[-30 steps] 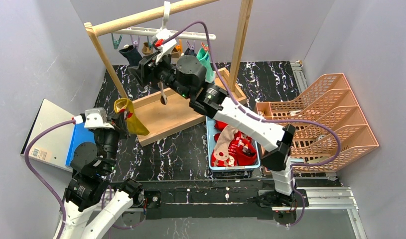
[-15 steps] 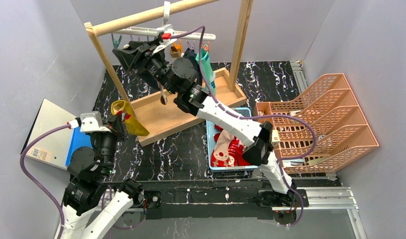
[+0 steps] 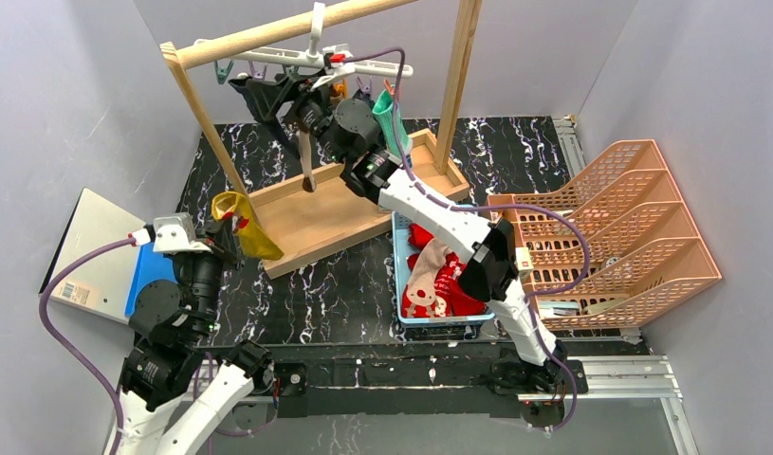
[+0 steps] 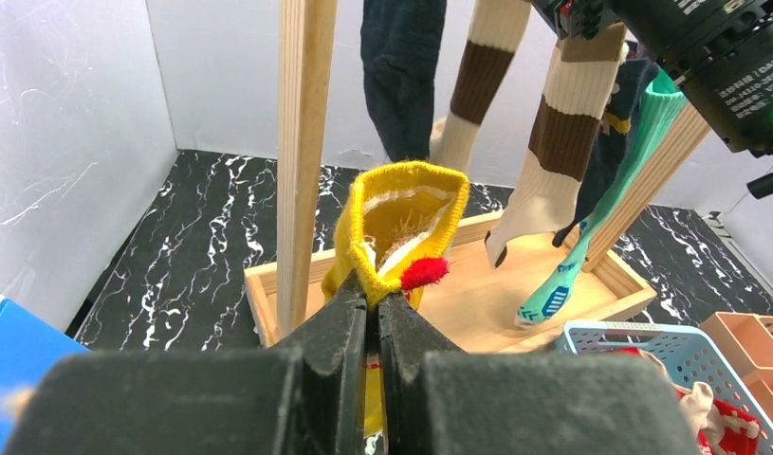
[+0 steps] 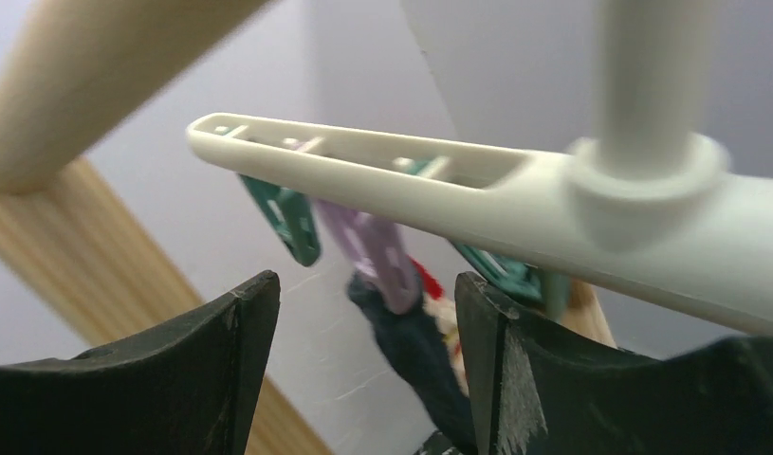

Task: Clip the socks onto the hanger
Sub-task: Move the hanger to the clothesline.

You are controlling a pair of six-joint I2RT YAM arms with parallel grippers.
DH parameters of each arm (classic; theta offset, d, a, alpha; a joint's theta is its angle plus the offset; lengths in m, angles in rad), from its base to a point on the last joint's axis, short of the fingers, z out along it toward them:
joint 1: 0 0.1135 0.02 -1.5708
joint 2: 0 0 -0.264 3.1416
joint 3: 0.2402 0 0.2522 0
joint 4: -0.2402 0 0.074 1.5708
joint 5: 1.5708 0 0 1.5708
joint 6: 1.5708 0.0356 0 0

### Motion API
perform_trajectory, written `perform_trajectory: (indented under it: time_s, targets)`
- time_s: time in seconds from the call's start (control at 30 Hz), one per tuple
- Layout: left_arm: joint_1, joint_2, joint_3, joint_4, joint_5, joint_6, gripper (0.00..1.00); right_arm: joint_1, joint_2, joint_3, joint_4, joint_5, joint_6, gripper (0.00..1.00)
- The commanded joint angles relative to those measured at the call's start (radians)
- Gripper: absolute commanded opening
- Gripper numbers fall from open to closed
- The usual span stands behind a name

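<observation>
Since 1 s ago R arm has moved level + forward. R gripper (image 3: 259, 90) is now just under the left end of the long thin white plastic hanger bar (image 3: 297, 59), jaws apart, nothing btwn them. Wrist view: its black fingers (image 5: 235, 332) are spread wide and the bar crosses above them. A teal clip (image 5: 289, 220) and a purple clip (image 5: 375, 258) hang under the bar, over the gap.

L arm has barely shifted. L gripper (image 4: 373, 308) is pinched tight on the cuff of a mustard-yellow sock w/ a red spot (image 4: 401, 213). Sock is held up near the front-left post of the wooden rack (image 4: 304, 142), well apart from the hanger.

Hanging at the hanger: dark navy sock (image 4: 401, 66), brown-and-beige banded socks (image 4: 564, 123), teal-green sock (image 4: 615, 171). Red socks (image 3: 453, 284) lie in a blue plastic basket (image 3: 444, 320) beside the rack's tray.
</observation>
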Motion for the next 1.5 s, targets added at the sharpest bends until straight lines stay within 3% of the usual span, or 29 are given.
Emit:
perform_trajectory:
  time_s: [0.0,0.2,0.47,0.63,0.8,1.03,1.2,1.47]
  targets:
    - [-0.004,-0.005,-0.022,0.004,-0.009,-0.015,0.00,-0.049,-0.085,-0.064,0.065,0.048,0.024,0.76]
    - [-0.004,0.006,-0.028,0.012,-0.009,-0.015,0.00,-0.083,-0.119,-0.091,0.036,0.058,0.025,0.77]
    - [-0.004,0.004,-0.037,0.015,-0.009,-0.012,0.00,-0.112,-0.268,-0.307,0.108,0.073,0.007,0.78]
    - [-0.004,0.008,-0.037,0.020,-0.001,-0.012,0.00,-0.124,-0.347,-0.343,0.034,0.031,-0.057,0.81]
    - [-0.004,0.006,-0.047,0.023,0.006,-0.015,0.00,-0.116,-0.490,-0.491,-0.026,-0.029,-0.096,0.84]
    - [-0.004,0.005,-0.058,0.030,0.005,-0.018,0.00,-0.109,-0.612,-0.607,-0.030,-0.001,-0.169,0.85]
    - [-0.004,0.013,-0.060,0.041,0.010,-0.024,0.00,-0.101,-0.605,-0.536,-0.055,0.021,-0.226,0.85]
    - [-0.004,0.028,-0.058,0.048,0.015,-0.027,0.00,-0.103,-0.398,-0.252,-0.179,0.110,-0.357,0.88]
